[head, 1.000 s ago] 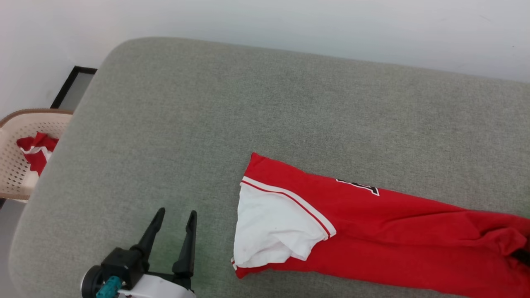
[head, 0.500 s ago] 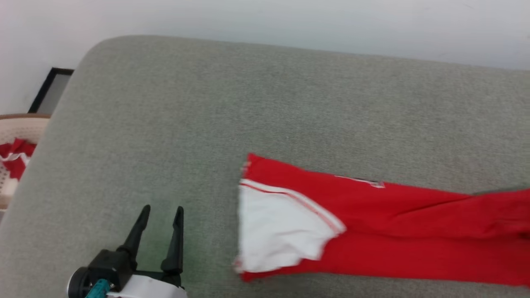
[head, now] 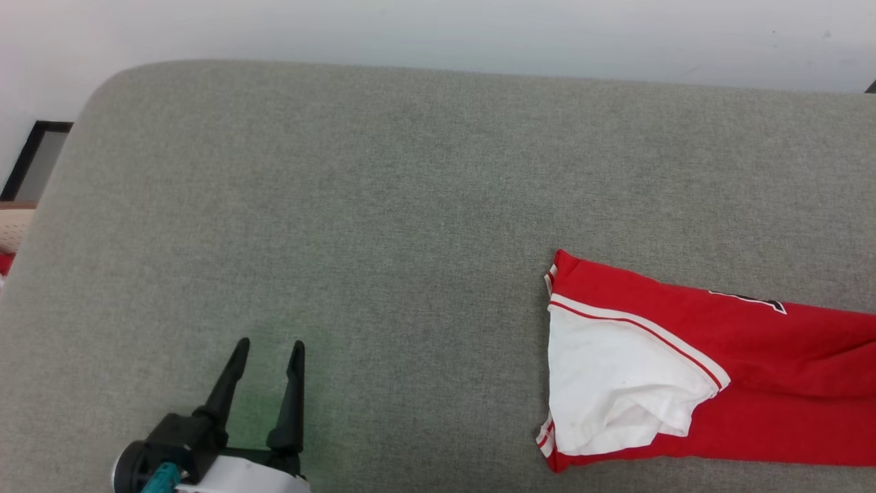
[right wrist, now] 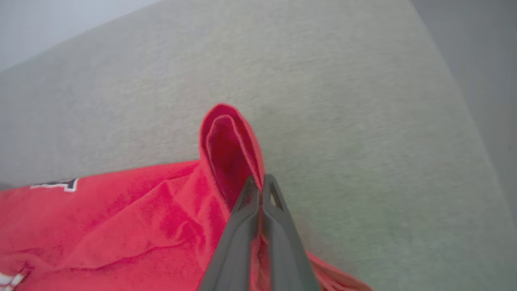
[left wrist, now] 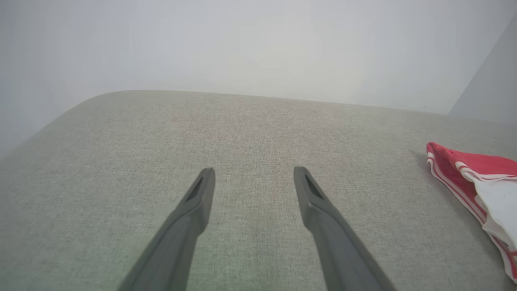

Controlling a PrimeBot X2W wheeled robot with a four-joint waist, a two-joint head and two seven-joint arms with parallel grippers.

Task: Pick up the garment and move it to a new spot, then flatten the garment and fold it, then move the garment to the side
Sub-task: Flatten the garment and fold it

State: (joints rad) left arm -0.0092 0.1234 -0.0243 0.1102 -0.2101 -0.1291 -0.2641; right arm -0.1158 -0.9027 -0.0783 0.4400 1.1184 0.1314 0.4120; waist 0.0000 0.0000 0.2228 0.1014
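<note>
My left gripper (head: pixel 269 342) hangs spread and empty over the grey woven cushion (head: pixel 410 171), its slim dark fingers tapering to points; to the right the garment (head: pixel 773 342) lies on the cushion as a long flat strip, soft red knit with a rumpled white sleeve; my right gripper (right wrist: pixel 259 180) is pinched onto a raised loop of its red cloth; the sleeve end now sits farther from my left gripper than half a second ago.

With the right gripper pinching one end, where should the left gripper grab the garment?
Likely the near-left corner of the garment, below the white sleeve, coming in low from the side of the left gripper: that striped edge faces its open fingers across bare cushion.
</note>
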